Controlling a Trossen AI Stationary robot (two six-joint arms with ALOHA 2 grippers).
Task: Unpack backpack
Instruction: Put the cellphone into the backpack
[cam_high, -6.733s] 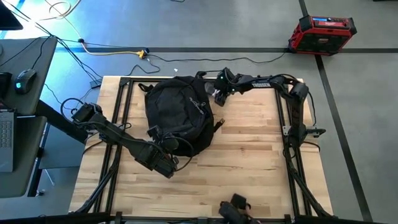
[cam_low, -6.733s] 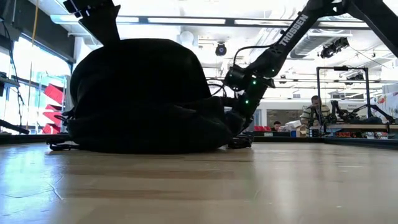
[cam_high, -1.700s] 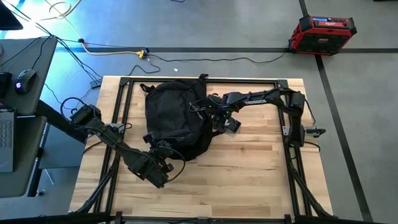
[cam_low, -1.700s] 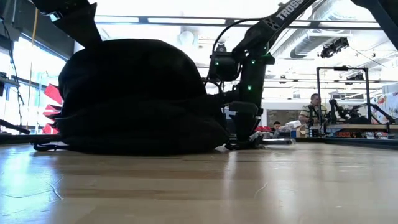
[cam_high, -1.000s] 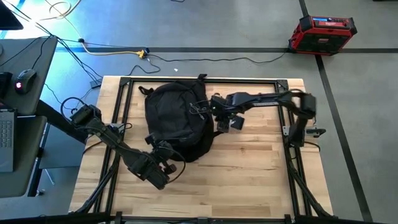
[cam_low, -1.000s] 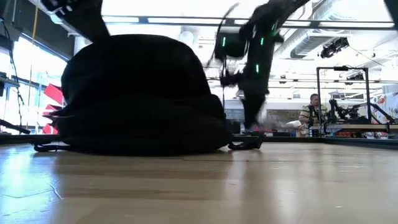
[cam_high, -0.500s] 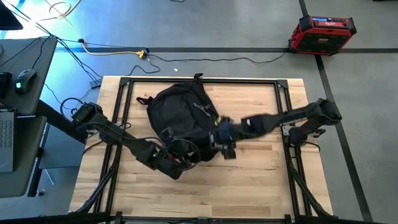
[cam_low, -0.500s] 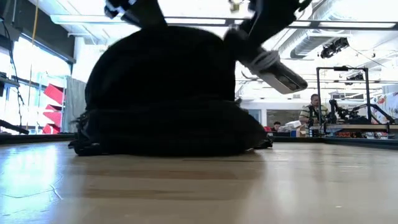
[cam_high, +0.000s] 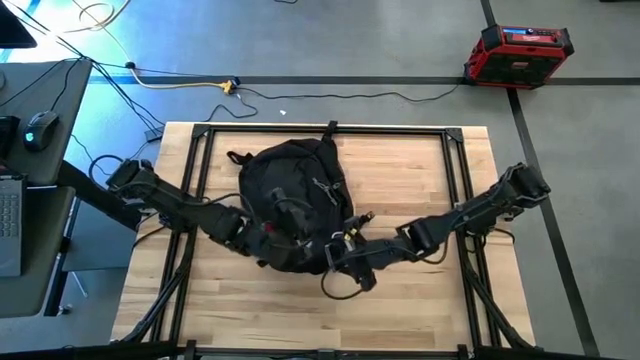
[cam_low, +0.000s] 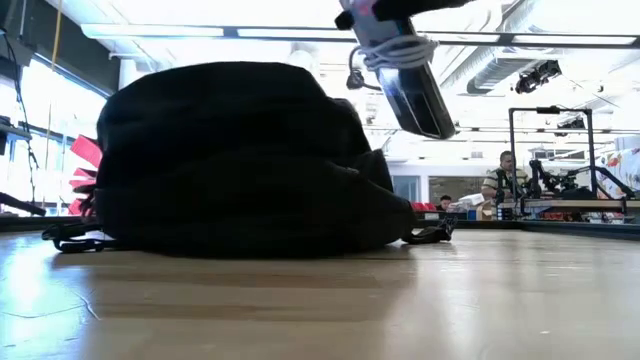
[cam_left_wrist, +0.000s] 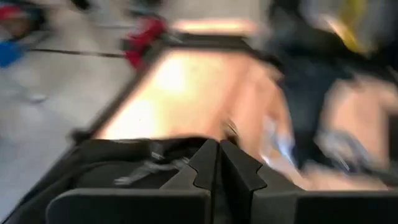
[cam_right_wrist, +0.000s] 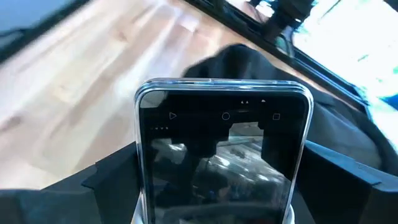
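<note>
The black backpack (cam_high: 295, 200) lies flat on the wooden table (cam_high: 420, 190), left of its middle, top loop toward the far edge; in the low view it is a dark mound (cam_low: 230, 160). My left gripper (cam_high: 262, 236) is shut above the backpack's near part (cam_left_wrist: 217, 168). My right gripper (cam_high: 350, 270) hovers just off the backpack's near right corner, shut on a dark smartphone (cam_right_wrist: 224, 155). That phone shows high in the low view (cam_low: 412, 88). My left gripper is shut in the air, well above the backpack's black cloth (cam_left_wrist: 124, 174). My right gripper pinches the phone by its two long sides (cam_right_wrist: 142, 186) between the two fingers, at one end. The phone's other end sticks out past the fingertips. It is lifted clear of the table and slants downward.
Black frame rails (cam_high: 455, 180) run along the table's sides and far edge. A strap end (cam_low: 428, 235) lies on the wood beside the backpack. A red case (cam_high: 518, 52) stands on the floor at the far right. People (cam_low: 505, 175) sit in the room behind. Bare wood lies near right (cam_high: 420, 310).
My right gripper has swung from the backpack's right side toward the table's near edge, rising and rolling, with the phone in it. My left gripper has risen and moved toward the far right, over the backpack's near part. The backpack has shifted a little toward the right.
</note>
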